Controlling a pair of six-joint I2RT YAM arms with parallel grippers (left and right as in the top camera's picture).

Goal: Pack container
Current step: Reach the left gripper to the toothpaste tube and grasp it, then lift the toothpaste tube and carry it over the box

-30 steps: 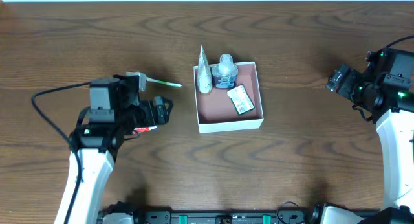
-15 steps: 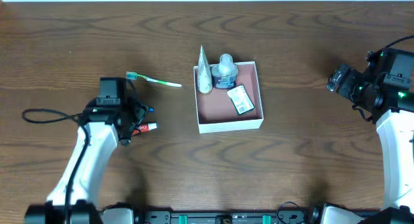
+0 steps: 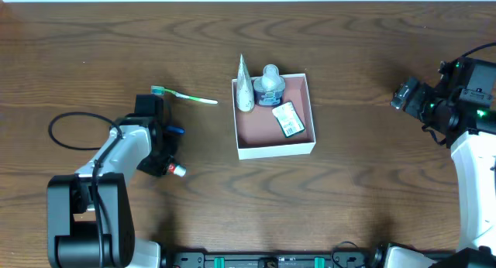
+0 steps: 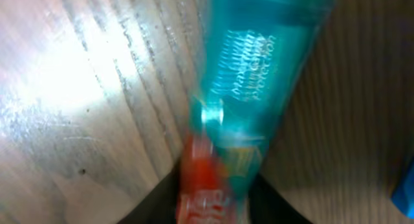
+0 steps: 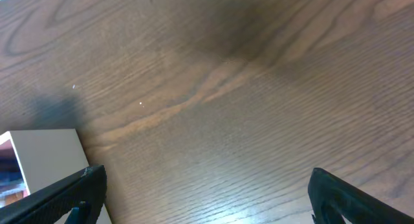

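Left gripper [image 3: 161, 156]: lowered to table [image 3: 349, 198], well left of container [image 3: 275, 150]. Teal tube [image 4: 252, 88] with red end seen between dark fingers [image 4: 158, 201]; view blurred, so clamped or not cannot be told. Toothbrush [image 3: 184, 96] laid just beyond gripper.
Right gripper [image 5: 207, 179]: fingers spread wide, nothing held, well right of container.
Container: placed at table centre, between arms. White tube [image 3: 245, 90], small bottle [image 3: 269, 84] and flat packet [image 3: 288, 119] contained.

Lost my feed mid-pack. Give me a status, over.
Left gripper over teal toothpaste tube, grip unclear. Right gripper open, idle at right. Container part-filled; toothbrush outside it. Nothing in the way.
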